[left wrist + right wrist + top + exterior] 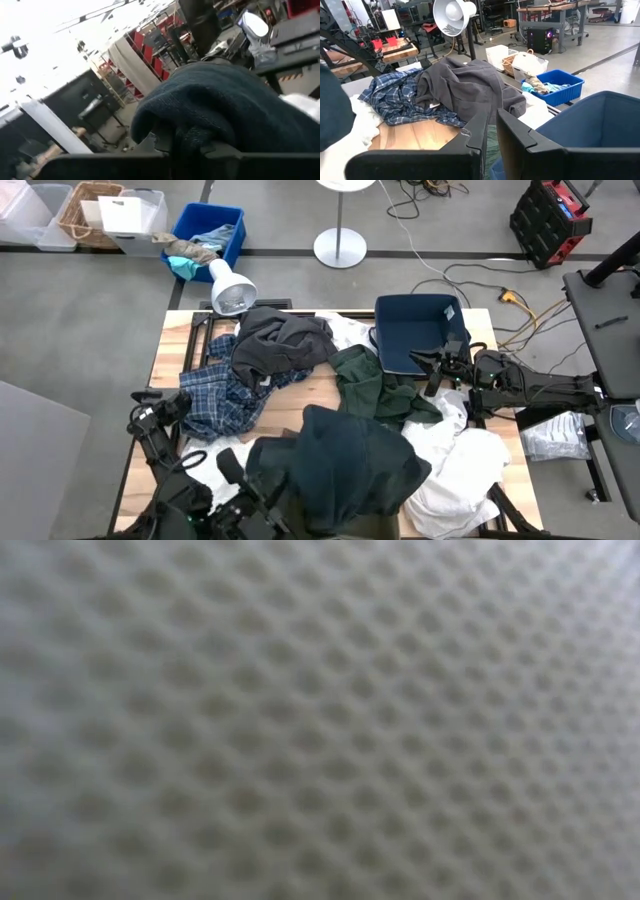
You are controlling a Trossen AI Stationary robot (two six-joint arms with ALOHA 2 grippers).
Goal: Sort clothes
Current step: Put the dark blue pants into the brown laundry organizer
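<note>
Clothes heaped over most of wooden table (300, 395): plaid shirt (218, 398) left-centre, charcoal garment (280, 345) far-centre, dark green garment (372, 385) centre-right, white items (455, 465) near-right. Dark blue-black garment (345, 470) sits near-centre, bunched and lifted, draped over left gripper (192, 150). Left gripper's fingers together, clamped on that garment; in left wrist view cloth hangs over both fingers w/ room behind, so wrist looks tipped upward. Left arm comes in from near-left corner, elbow folded, forearm under the raised cloth. Right gripper (490, 132) at far-right, at near edge of navy bin (420, 330), fingers nearly together, nothing seen betw. them; right arm stretched low from right edge, pointing left toward charcoal garment & plaid shirt. Key relation, my read: held garment is on left arm's side, bin lies far-right across the pile, but garment is being lowered at near-centre, over grey box there; right arm much nearer bin. Garment's long axis: can't tell, too bunched. Low view blocked by pale mesh cloth (320, 720) against lens.
</note>
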